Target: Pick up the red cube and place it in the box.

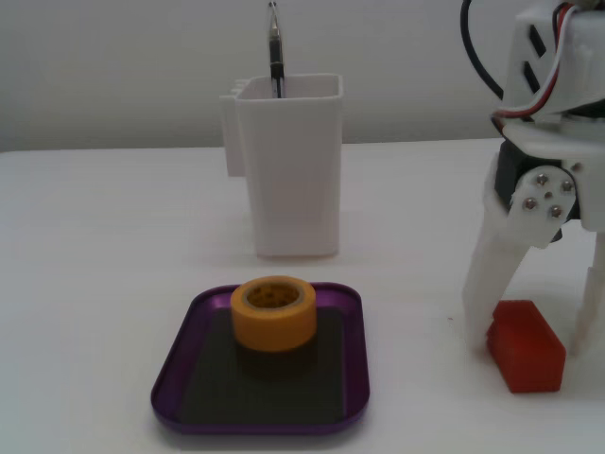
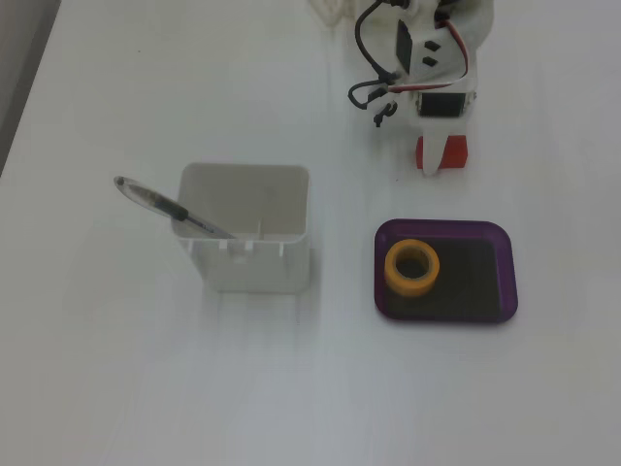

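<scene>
Orange-red, the red cube point(image 1: 526, 346) sits between the spread fingers of the pincer point(image 1: 535, 333), unclamped; the box point(image 1: 352, 390) lies to its left.

Orange-red cube point(image 1: 526, 346), purple box point(image 1: 350, 312) (dark floor)

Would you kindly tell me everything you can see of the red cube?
The red cube is a small orange-red oblong block, matte like plastic, resting on the white table to the right of the purple tray in a fixed view. The open jaws of the white gripper straddle it; whether they touch it is unclear. From above the gripper partly hides it.
</scene>
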